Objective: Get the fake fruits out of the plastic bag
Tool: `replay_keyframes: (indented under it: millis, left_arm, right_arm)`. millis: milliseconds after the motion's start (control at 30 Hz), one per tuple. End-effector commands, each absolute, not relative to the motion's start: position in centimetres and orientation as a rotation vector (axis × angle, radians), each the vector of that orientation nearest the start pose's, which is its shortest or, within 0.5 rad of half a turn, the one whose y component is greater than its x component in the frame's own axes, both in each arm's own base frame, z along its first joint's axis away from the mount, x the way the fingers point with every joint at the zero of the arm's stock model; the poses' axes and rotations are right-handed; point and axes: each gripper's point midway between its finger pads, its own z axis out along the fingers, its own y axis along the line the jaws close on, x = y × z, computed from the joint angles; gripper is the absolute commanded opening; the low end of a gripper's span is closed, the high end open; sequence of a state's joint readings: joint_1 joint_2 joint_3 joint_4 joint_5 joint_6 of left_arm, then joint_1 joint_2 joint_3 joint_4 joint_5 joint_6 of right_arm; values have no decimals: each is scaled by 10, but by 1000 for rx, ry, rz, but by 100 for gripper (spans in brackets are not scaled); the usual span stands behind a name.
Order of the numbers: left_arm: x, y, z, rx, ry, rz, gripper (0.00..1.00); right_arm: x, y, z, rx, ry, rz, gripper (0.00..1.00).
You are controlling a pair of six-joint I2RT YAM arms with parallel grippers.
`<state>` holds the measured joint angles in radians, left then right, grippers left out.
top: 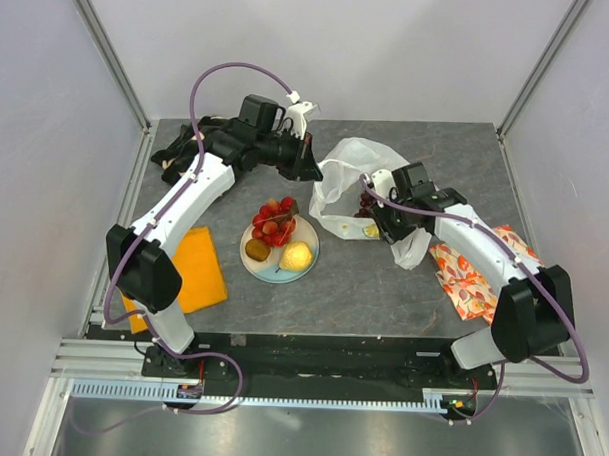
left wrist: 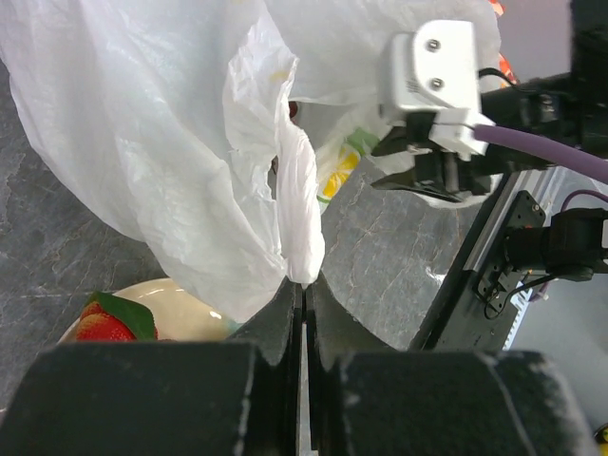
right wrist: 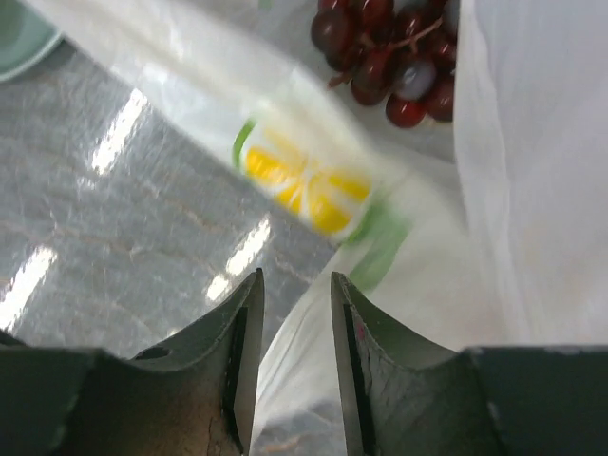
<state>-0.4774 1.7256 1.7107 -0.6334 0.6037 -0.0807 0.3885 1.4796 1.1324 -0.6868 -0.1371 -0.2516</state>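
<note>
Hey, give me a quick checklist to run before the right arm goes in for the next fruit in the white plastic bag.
1. Left gripper shut on handle of thin white translucent plastic bag: ok.
2. Right gripper jaws apart, empty: ok.
3. Green-yellow citrus slice ahead of that gripper: ok.
4. Slice free of bag film: cannot tell.
5. Dark purple grape bunch apart from slice: ok.
6. Pale round plate has bare space: ok.

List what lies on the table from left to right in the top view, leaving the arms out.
plain orange cloth → plate → white plastic bag → fruit-patterned cloth
</note>
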Motion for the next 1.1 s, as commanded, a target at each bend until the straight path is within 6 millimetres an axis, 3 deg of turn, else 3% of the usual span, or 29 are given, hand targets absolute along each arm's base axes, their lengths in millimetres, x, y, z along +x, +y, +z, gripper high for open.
replay_keyframes:
  millis: [0,67,167,200,300,400,500,533,633,867,1067]
  left_arm:
    - [359,-303,270,774,2099,-987,2]
    - [360,-304,271,771,2097,-991,1]
    - [362,-306,278,772,2080,-997,2]
    - [362,-306,281,772,2071,-992,2]
    - [362,-305,284,775,2063,-986,2]
    - [362,-305,282,778,2065,-985,2]
    - [362,-305,283,779,2063,-986,2]
    - [362,-306,285,779,2058,-983,2]
    - [364,-305,287,782,2049,-975,2]
    - [366,-304,285,784,2051,-961,2]
    - [366,-305,281,789,2057,-969,2]
  right_arm:
    - [288,126,108,-926,2556,210,41]
    - [297,128,107,-893,2560,222,41]
    - [322,140,129,-845,2496,284,41]
    - [333,151,149,-849,2429,333,41]
    - [350,173,178,-886,2308,431,39]
    - [365,186,185,-885,2249,476,37]
    - [381,192,164,-865,2280,456,37]
    - [389,188,146,-840,2329,413,37]
    - [406,186,117,-774,2393,367,34]
    - [433,181,110,-713,2391,267,33]
    - [442,158,114,-661,2373,99,51]
